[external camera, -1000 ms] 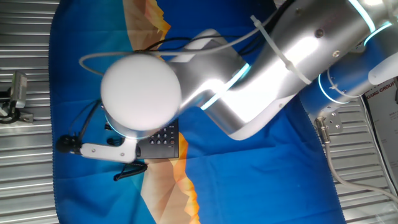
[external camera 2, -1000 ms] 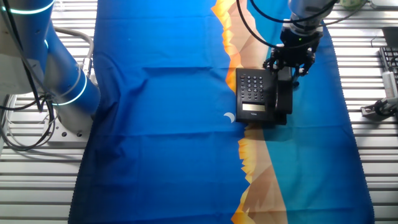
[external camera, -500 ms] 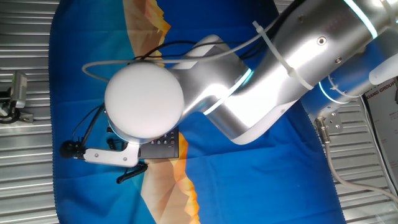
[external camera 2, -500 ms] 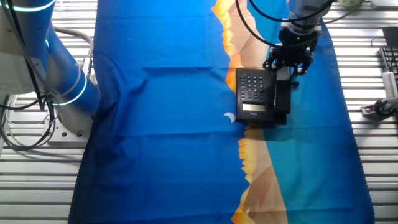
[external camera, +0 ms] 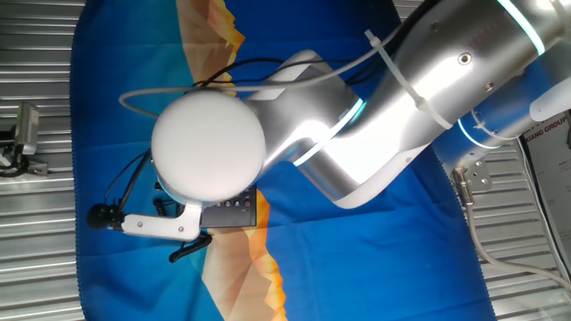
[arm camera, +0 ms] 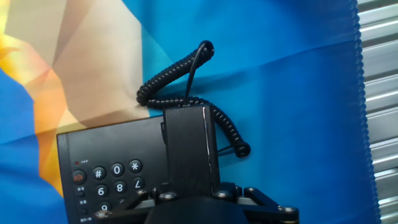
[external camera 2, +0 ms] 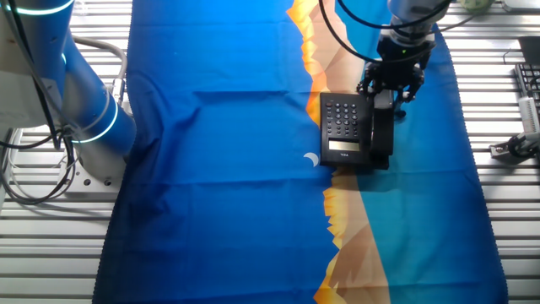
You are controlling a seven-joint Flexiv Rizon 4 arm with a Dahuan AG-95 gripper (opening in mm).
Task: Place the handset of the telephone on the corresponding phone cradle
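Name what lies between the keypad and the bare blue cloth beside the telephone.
The handset lies there, along the telephone edge, its coiled cord beyond; the hand view shows it.

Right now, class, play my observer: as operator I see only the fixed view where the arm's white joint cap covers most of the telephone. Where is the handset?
Observer: In the other fixed view, the handset lies lengthwise along one long edge of the telephone, beside the keypad.
Operator: Where is the end effector?
Observer: The end effector sits at the handset's far end; I cannot tell whether it is gripping.
Operator: And the cord?
Observer: In the hand view, the coiled cord lies bunched on the blue cloth just beyond the telephone, off the keypad.
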